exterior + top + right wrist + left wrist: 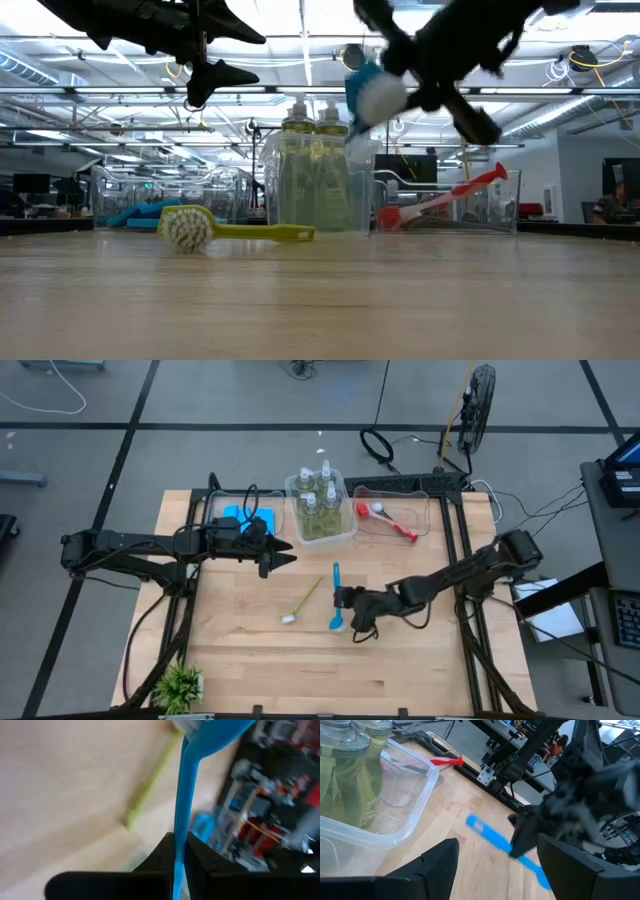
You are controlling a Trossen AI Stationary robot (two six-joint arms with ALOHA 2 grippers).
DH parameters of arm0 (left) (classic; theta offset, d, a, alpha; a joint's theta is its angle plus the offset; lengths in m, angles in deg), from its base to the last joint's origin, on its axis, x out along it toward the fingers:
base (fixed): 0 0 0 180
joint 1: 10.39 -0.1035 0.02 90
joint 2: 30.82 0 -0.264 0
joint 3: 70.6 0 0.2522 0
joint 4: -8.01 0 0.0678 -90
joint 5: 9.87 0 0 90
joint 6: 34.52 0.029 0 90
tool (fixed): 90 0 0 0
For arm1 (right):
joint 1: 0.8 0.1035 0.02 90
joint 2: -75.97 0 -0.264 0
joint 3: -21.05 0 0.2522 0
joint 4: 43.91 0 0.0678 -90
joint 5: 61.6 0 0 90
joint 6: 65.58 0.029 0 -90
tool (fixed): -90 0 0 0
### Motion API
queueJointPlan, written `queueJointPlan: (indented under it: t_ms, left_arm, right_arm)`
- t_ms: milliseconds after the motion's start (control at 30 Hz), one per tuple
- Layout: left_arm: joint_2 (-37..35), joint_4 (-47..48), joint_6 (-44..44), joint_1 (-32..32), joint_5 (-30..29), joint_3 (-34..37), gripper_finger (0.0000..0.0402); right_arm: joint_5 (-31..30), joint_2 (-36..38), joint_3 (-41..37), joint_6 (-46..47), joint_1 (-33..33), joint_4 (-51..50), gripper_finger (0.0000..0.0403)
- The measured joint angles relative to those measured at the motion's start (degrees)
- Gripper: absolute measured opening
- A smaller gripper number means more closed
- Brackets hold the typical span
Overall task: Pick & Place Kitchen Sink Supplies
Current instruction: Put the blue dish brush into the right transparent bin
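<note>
**Blue brush clamped in the right gripper above mid-table**

Handle and head of the slim blue long-handled dish brush [336,600] run along the near-far line of the table in the high view: the thin handle tip points toward the far bins, and the broader head with pale bristles sits at the near end. In the low view the brush [371,92] is lifted well clear of the wood, its rounded white bristle face turned toward the camera. The right wrist view shows the blue handle [183,815] as a narrow flat strip that widens into the scoop-shaped head.

The right gripper [345,600] comes in from the right side and is clenched on the blue handle, which passes straight between its two dark fingers [155,857] and sticks out past them on both sides.

Just left of it, the yellow-green brush with white bristles [302,601] lies flat on the wooden table [250,660], slanted, bristles toward the near-left. Its head [186,228] rests on the board in the low view.

The left gripper [281,554] hovers above the table to the far-left of the blue brush, jaws spread and holding nothing. Beyond it, the clear rectangular plastic bin of pump bottles with yellow-green liquid [319,505] stands in the far middle, a clear bin with the red brush [390,518] to its right, and blue sponges [250,517] in a bin to its left.
</note>
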Motion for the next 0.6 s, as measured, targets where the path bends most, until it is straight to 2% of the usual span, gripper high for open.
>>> queueJointPlan:
  t_ms: [200,600]
  left_arm:
    - [0.00,-0.01,0.09,0.00,0.00,0.00,0.0269]
    - [0.00,0.01,0.50,-0.01,0.00,0.00,0.0269]
  right_arm:
    - [-7.25,7.12,0.02,-0.20,-0.30,2.02,0.0008]
    - [-27.25,16.13,0.04,-6.32,-5.21,17.99,0.0008]
